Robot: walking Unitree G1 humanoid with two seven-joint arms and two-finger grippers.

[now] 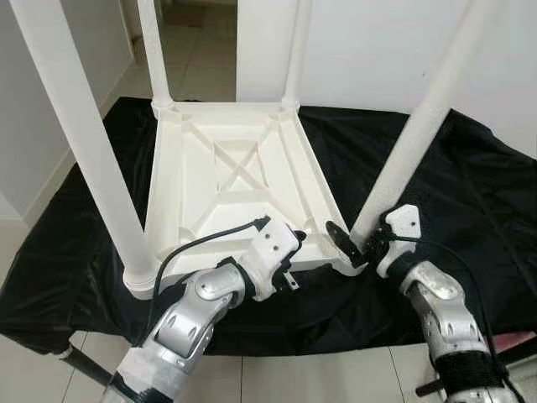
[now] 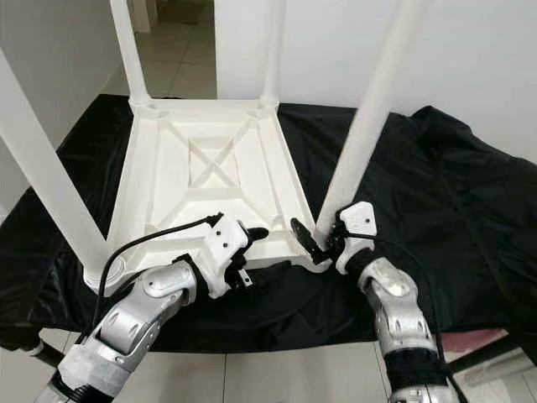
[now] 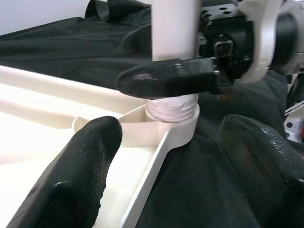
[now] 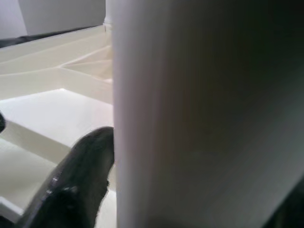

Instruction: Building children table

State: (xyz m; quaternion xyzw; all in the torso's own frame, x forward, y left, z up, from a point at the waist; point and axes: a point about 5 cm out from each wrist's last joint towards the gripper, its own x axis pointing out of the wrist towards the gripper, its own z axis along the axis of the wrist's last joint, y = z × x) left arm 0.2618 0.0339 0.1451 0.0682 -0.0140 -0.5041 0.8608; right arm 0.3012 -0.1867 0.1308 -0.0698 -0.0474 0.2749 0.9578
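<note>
We see one black cloth spread over the work surface, with pale tiled floor beyond it and a white wall behind.

On the cloth lies one white plastic table top, turned upside down so that its ribbed underside with a crossed brace faces up. We count four white legs standing up from its corners: the far left leg, the far right leg, the near left leg and the near right leg. All four rise out of the top of the head views.

We have two silver arms in view. Our right gripper sits at the foot of the near right leg, just above the corner socket. Its fingers stand one on each side of the leg and press against it, so it is clamped on that leg; in the right wrist view the leg runs close between the fingers.

Our left gripper is at the near edge of the table top, just beside that same corner. Its two fingers are spread apart, one over the tray-like underside and one over the cloth, with the edge rib between them and nothing pinched.
</note>
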